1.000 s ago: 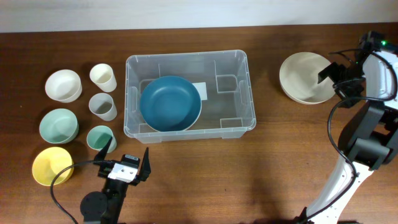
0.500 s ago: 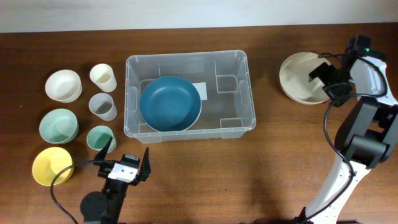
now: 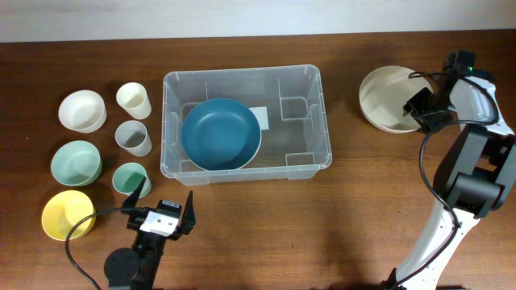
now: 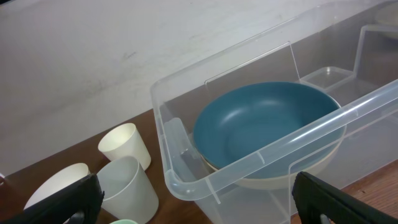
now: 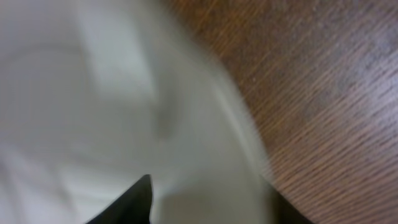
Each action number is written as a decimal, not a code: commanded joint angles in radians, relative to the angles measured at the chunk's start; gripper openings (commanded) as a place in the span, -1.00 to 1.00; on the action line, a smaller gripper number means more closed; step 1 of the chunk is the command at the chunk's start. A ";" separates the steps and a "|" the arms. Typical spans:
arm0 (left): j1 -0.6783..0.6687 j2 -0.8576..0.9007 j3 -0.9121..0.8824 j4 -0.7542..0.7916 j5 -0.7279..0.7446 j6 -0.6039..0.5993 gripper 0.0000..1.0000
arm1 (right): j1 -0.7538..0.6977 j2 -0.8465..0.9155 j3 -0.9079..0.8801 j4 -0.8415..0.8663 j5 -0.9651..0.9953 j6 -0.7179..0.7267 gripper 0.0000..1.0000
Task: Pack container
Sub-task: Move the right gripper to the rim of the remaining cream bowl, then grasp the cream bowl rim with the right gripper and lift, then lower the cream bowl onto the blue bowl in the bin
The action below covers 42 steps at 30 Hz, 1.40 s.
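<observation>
The container [image 3: 322,121] is a large clear bin at the table's middle, with a dark blue bowl [image 3: 221,133] in its left half. In the left wrist view the container [image 4: 273,155] and the blue bowl [image 4: 261,124] lie just ahead of my open left gripper [image 4: 199,205]. That left gripper [image 3: 164,193] hovers at the table's front left, holding nothing. My right gripper [image 3: 419,105] is at the right rim of a cream bowl [image 3: 385,97]. In the blurred right wrist view my right gripper [image 5: 211,205] straddles the cream bowl's [image 5: 93,93] rim, one finger inside and one outside.
Left of the container stand a white bowl [image 3: 82,110], a cream cup [image 3: 133,100], a grey cup [image 3: 133,138], a pale green bowl [image 3: 76,163], a teal cup [image 3: 129,179] and a yellow bowl [image 3: 67,214]. The right arm's base stands at the front right.
My right gripper has come down and leftward onto the cream bowl's right rim and its jaws have narrowed. The bowl has shifted slightly left. The left arm has not moved.
</observation>
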State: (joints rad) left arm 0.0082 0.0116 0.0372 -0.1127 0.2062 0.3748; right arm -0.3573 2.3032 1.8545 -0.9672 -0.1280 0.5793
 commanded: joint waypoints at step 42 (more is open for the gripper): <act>0.004 -0.006 -0.005 -0.001 0.005 0.009 0.99 | 0.293 -0.555 0.017 0.112 -0.621 -0.156 -0.92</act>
State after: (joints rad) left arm 0.0082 0.0120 0.0372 -0.1127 0.2062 0.3748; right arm -0.1997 1.7996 1.8671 -0.8284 -0.9924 0.4160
